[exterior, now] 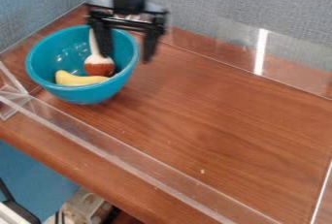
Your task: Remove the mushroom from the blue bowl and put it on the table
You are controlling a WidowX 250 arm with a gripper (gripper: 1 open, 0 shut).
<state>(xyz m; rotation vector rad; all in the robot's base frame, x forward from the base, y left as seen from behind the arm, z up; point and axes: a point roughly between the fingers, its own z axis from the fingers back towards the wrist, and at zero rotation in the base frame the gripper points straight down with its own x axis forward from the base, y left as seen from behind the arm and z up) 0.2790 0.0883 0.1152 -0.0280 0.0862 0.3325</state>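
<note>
The blue bowl sits at the table's left end. Inside it lies the mushroom, its cream stem pointing away and its reddish-brown cap toward the front. A yellow banana-shaped piece lies beside it in the bowl. My gripper hangs open and pointing down over the bowl's far right rim, just above and behind the mushroom. One dark finger overlaps the stem's far end in this view; nothing sits between the fingers. The reddish-brown table stretches to the right.
Clear acrylic walls border the tabletop along the front, back and left. A grey-blue wall rises behind. The bowl stands close to the left wall.
</note>
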